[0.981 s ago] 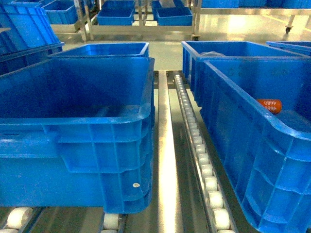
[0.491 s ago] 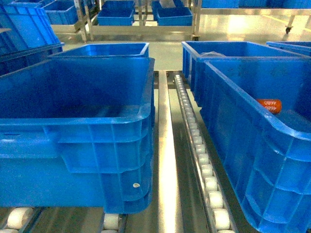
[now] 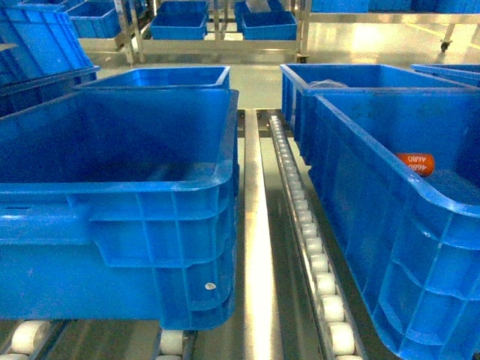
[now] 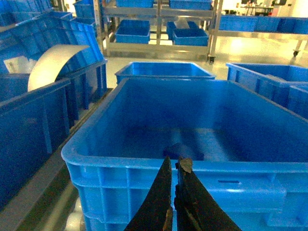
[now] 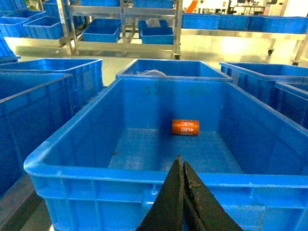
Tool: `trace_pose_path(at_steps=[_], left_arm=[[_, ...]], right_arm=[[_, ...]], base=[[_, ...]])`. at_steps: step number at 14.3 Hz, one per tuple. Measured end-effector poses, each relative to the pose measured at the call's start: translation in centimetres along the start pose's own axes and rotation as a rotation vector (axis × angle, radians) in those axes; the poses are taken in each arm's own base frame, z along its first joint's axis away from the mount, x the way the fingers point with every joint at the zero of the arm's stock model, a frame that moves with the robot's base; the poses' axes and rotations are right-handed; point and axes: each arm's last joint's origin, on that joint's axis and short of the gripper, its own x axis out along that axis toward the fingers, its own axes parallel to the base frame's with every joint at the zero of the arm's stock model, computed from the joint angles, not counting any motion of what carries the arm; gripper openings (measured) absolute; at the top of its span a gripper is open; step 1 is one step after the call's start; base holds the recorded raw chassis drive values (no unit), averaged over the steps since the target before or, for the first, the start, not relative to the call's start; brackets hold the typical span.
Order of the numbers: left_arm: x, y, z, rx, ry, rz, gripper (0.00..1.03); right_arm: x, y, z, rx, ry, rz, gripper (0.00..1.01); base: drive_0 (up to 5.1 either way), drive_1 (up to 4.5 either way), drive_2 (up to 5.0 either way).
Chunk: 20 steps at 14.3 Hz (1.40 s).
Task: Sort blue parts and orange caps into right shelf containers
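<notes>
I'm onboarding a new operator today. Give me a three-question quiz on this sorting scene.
1. True or false: the orange cap lies inside the right bin.
2. What text is printed on the cap?
3. The right gripper fingers are: A) wide open, B) closed together, C) holding a cap.

Key: 1. True. 2. A short marking, too small to read clearly. 3. B.

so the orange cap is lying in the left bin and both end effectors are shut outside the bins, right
Not quite: the orange cap lies in the right bin, as the right wrist view shows. Both the left end effector and right end effector are shut outside the bins.
</notes>
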Motion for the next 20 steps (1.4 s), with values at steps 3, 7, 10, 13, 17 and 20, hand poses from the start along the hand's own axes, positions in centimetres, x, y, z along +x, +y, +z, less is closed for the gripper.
trace_pose_path(at_steps=[3, 7, 10, 13, 17, 20], left_arm=[[-0.8, 0.0, 0.2, 0.000, -0.003, 0.000, 0.02], [-1.7, 0.0, 0.4, 0.000, -0.012, 0.000, 0.02], [-2.2, 0.0, 0.4, 0.000, -0.013, 0.000, 0.02], [-2.7, 0.0, 0.4, 0.000, -0.014, 0.000, 0.02], [-3.9, 0.0, 0.0, 0.000, 0.006, 0.002, 0.02], [-3.9, 0.0, 0.0, 0.000, 0.002, 0.000, 0.06]], right_arm=[[-0.8, 0.0, 0.2, 0.000, -0.007, 0.000, 0.01], [-1.6, 0.0, 0.3, 0.000, -0.008, 0.000, 0.01], [-2.0, 0.0, 0.3, 0.000, -0.008, 0.000, 0.01], [-2.4, 0.0, 0.2, 0.000, -0.006, 0.000, 0.01], [-3.5, 0.0, -0.1, 0.002, 0.001, 0.000, 0.01], [-3.5, 0.0, -0.1, 0.003, 0.003, 0.000, 0.08]], base=[[0.0, 0.00, 0.0], [0.0, 0.00, 0.0], [0.0, 0.00, 0.0], [0.0, 0.00, 0.0], [0.0, 0.00, 0.0], [0.0, 0.00, 0.0]])
